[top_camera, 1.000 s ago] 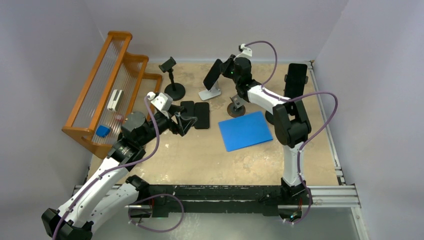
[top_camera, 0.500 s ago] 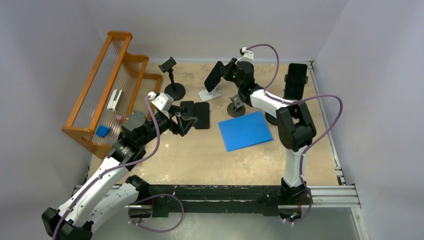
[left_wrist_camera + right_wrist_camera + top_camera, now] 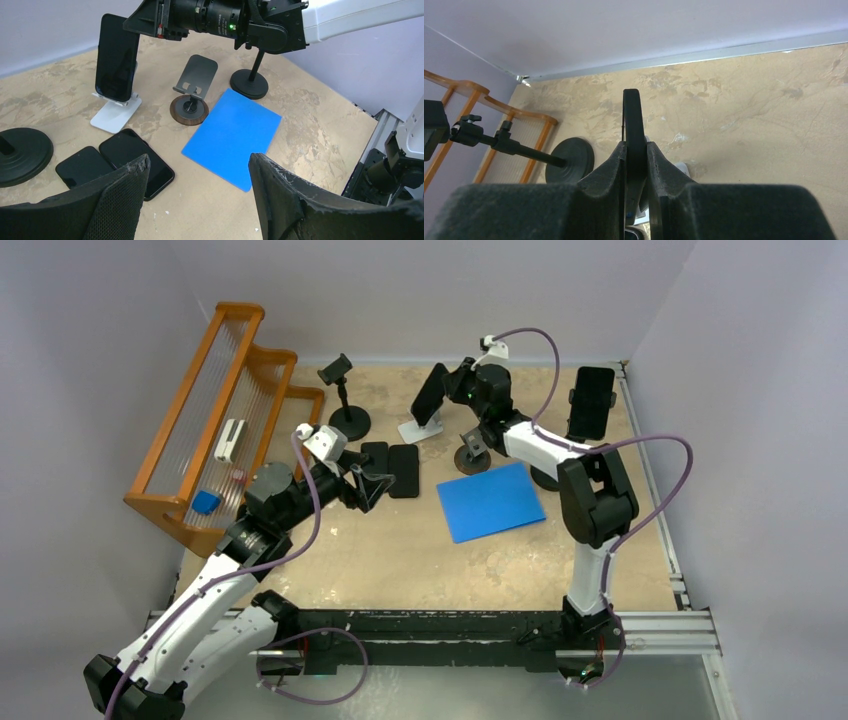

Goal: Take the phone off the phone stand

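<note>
A black phone stands tilted over the white phone stand at the back middle; in the left wrist view the phone still rests on the stand. My right gripper is shut on the phone's upper edge; in the right wrist view the phone is seen edge-on, clamped between the fingers. My left gripper is open and empty, well above the table beside two black phones lying flat.
A blue pad lies mid-table. A small dark stand on a round base is behind it. A clamp stand is back left, another stand holding a phone back right. An orange wooden rack fills the left side.
My right gripper with the phone has shifted slightly up and toward the front right. The left arm has not moved.
</note>
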Robot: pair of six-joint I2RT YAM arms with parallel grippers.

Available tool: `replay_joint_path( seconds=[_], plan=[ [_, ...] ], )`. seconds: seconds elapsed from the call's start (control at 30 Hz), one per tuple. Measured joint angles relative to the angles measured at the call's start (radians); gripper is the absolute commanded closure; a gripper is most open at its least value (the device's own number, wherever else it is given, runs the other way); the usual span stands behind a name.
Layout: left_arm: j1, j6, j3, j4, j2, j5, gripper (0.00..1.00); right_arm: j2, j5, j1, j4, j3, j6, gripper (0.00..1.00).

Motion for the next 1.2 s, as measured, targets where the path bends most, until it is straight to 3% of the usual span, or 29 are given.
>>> replay_joint_path(
  seconds=[1.2],
  plan=[
    [-0.014,0.003,0.000,-0.007,-0.002,-0.020,0.30,-0.151,-0.014,-0.001,-0.036,-0.061,0.042,1.00]
  ],
)
